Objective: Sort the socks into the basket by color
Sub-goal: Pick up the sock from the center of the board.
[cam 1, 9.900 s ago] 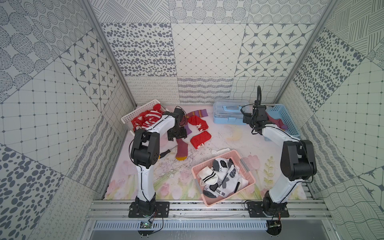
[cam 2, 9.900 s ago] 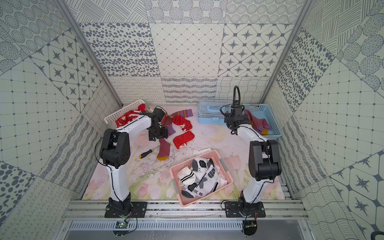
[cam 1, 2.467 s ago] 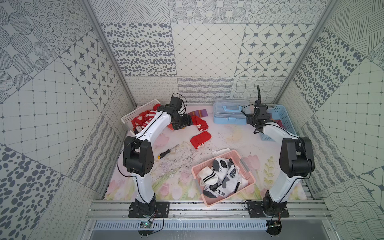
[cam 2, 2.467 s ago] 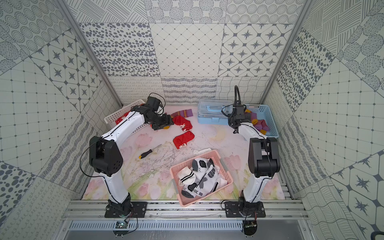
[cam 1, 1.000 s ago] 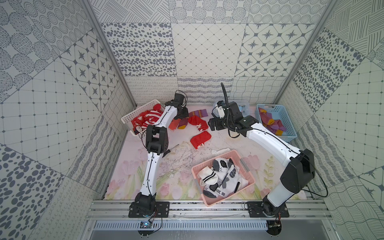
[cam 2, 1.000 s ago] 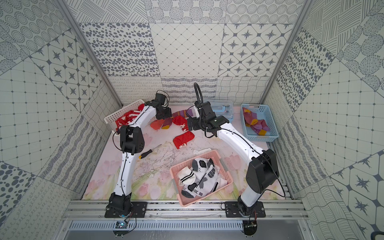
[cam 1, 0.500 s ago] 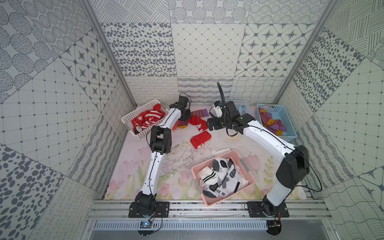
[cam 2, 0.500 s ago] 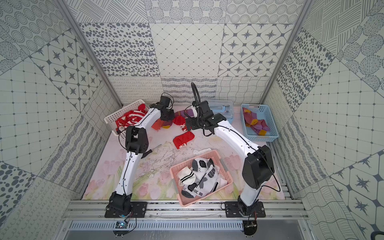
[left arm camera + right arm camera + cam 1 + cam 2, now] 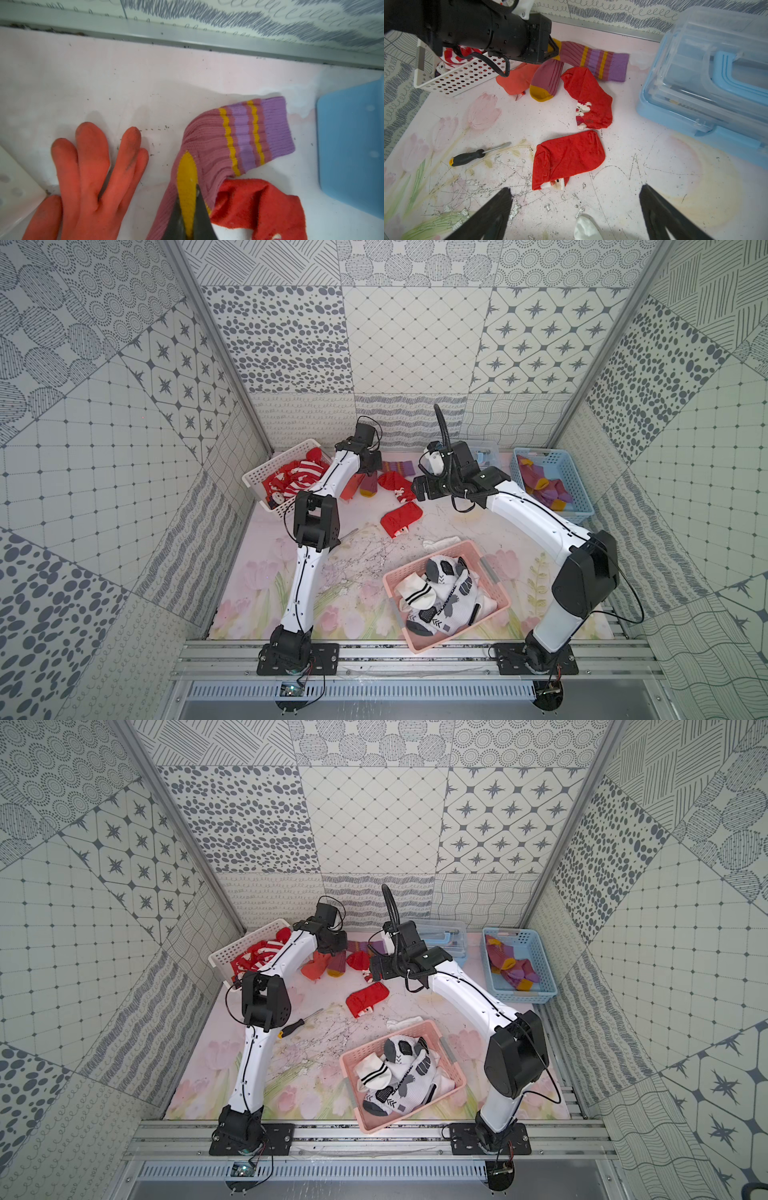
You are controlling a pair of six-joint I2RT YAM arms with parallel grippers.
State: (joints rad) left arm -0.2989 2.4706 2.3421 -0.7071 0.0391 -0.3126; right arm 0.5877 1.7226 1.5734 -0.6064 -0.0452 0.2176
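Contact is made: my left end effector (image 9: pixel 188 216), wide open a second ago, is now pinched shut on the yellow heel of the purple sock (image 9: pixel 232 143), which lies on the worktop (image 9: pixel 623 166) against the back wall, near the clear-lidded blue box. That means the grasp step looks done and I judge a lift and carry toward the blue basket (image 9: pixel 561 472) comes next. The right end effector (image 9: pixel 576 209) has swung in from that blue basket and hovers with jaws spread wide above the folded red sock (image 9: pixel 568 158), holding nothing. The purple sock is ribbed knit, bent at the heel, its cuff banded lilac and yellow; a fuzzy red sock (image 9: pixel 257 205) overlaps it on the side toward the blue box and may drag along. The orange glove (image 9: pixel 89 176), rubbery and grimy at the fingertips, lies flat, touching neither.
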